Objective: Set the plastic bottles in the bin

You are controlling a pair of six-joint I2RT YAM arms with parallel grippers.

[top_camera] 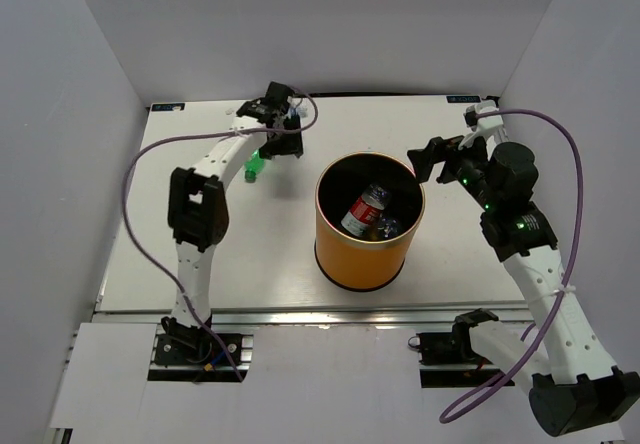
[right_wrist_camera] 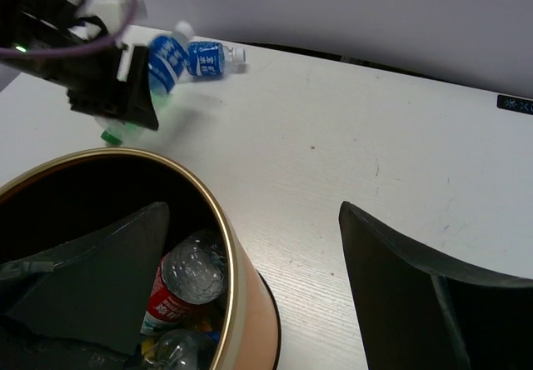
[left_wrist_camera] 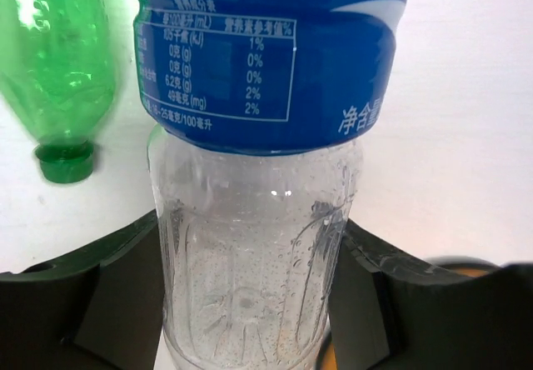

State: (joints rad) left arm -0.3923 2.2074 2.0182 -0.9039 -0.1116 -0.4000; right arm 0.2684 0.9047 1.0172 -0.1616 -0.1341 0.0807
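Note:
My left gripper [top_camera: 281,140] is near the back of the table, left of the bin, shut on a clear blue-labelled bottle [left_wrist_camera: 258,137]; its fingers [left_wrist_camera: 125,278] press both sides of the bottle's base. A green bottle [top_camera: 253,169] lies just beside it, and it also shows in the left wrist view [left_wrist_camera: 58,62]. Another blue-labelled bottle [right_wrist_camera: 206,58] lies on the table behind the held one [right_wrist_camera: 166,63]. The orange bin [top_camera: 350,256] stands mid-table and holds a red-labelled bottle [top_camera: 364,209] and a clear one [top_camera: 388,227]. My right gripper [top_camera: 432,160] is open and empty at the bin's right rim [right_wrist_camera: 223,245].
White walls close in the table on the left, back and right. The purple cable [top_camera: 140,164] of the left arm loops over the table's left side. The right arm's cable [top_camera: 570,154] arcs over the right edge.

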